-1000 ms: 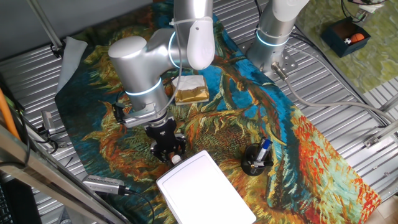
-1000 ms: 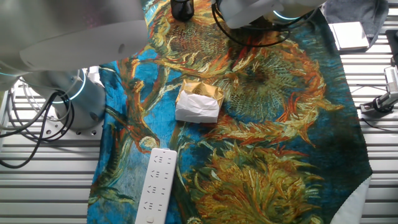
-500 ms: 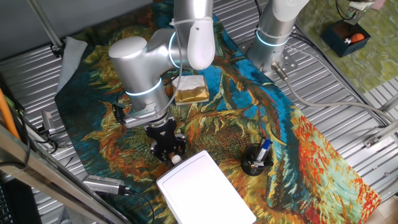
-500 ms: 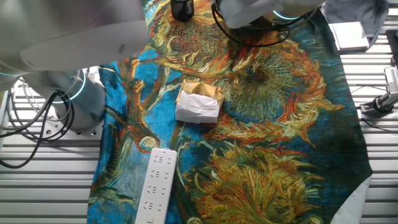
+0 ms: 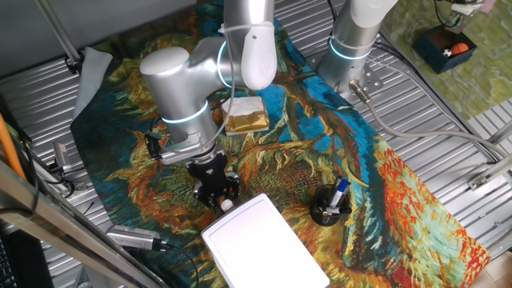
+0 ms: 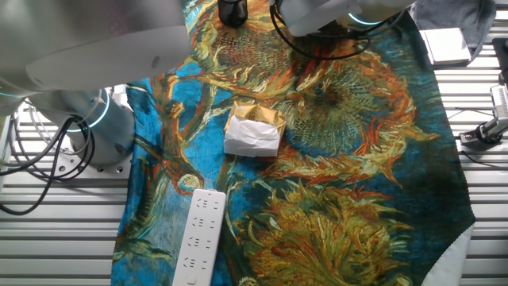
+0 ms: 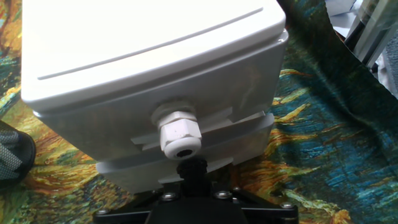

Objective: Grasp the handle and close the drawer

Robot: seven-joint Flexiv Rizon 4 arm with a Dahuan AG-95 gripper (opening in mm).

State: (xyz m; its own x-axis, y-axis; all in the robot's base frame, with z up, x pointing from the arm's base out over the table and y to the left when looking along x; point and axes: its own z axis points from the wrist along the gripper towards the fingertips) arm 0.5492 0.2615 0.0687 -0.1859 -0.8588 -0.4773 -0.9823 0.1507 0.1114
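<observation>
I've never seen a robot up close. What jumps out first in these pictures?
The loud sunflower-print cloth covering the table, and the big silver arm bending over it. Its black claw sits low at the end of a white flat-topped box near the front edge; the hand view shows a round white knob on the drawer's face. A tan-and-white block lies mid-cloth.

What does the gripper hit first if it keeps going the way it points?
Most likely the round white knob on the front of the drawer, directly ahead of the gripper in the hand view. The gap looks tiny, but depth is unclear.
</observation>
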